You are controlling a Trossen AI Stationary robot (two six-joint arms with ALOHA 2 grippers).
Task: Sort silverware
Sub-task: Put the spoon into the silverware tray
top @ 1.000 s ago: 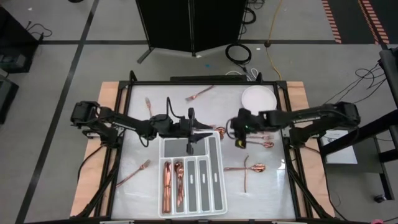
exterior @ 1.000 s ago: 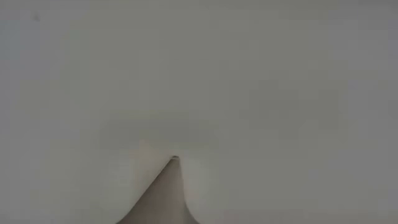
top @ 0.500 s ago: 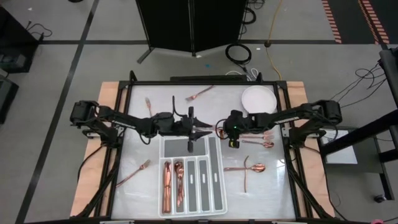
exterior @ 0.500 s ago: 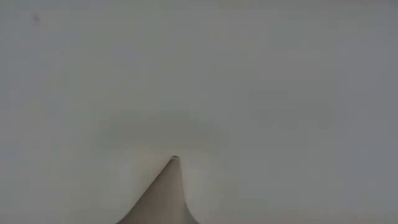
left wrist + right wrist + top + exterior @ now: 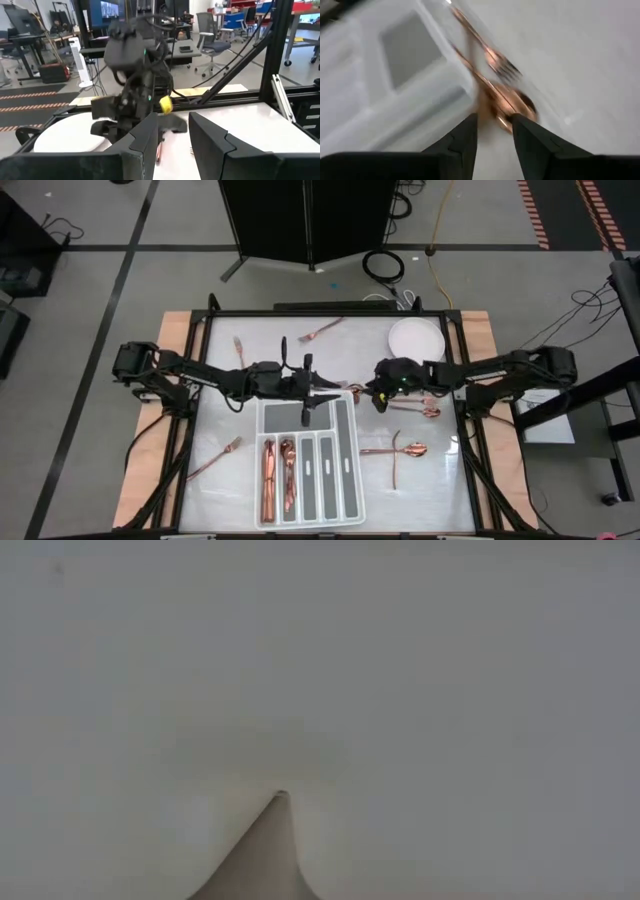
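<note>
The right gripper hangs over a spoon and fork beside the tray, jaws narrowly parted, empty. The left gripper, jaws likewise, waits above the tray's top edge.

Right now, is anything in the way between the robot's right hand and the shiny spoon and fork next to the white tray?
Nothing visible. In the right wrist view the right hand sits open just over the spoon and fork, beside the tray, with only bare table between.
</note>
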